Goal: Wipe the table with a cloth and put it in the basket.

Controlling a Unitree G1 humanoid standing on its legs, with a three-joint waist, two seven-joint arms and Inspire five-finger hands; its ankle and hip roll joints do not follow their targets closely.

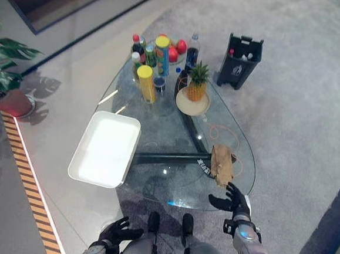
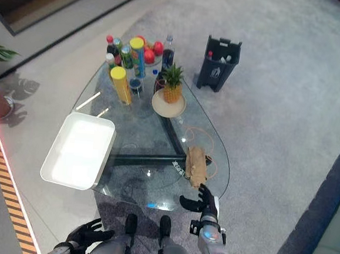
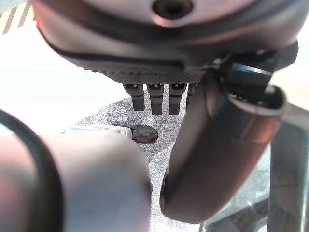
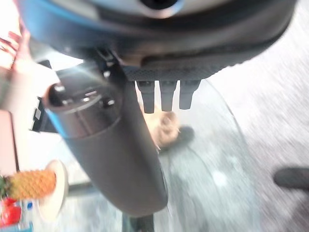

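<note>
Closest in, the left hand (image 1: 116, 233) hangs low by the table's near edge with fingers spread loose and nothing in it. The right hand (image 1: 232, 200) is up at the near right rim of the glass table (image 1: 154, 179), fingers fanned out wide, also holding nothing. Its fingertips are just short of the cloth (image 1: 221, 161), not touching as far as I can see.

So the cloth is one crumpled tan rag lying on the glass near the right edge, just beyond that right hand. It shows past the fingers in the right wrist view too (image 4: 163, 126).

Off the left side of the table there's one white rectangular tray (image 1: 104, 148), overlapping the glass edge. A thin orange cable (image 1: 216, 132) loops on or under the glass between the cloth and the plate.

Further back, one pineapple (image 1: 197, 83) stands on one round cream plate (image 1: 192, 104). Behind that, a cluster: two tall yellow-lidded tubes (image 1: 145, 83), one dark bottle (image 1: 192, 52) with a clear cap, a few smaller bottles and cans I can't count cleanly, and a pile of red fruit (image 1: 177, 49).

On the carpet beyond the table's far right sits one dark basket (image 1: 239, 61) with some stuff in it. Far left, a potted plant (image 1: 3, 78).
</note>
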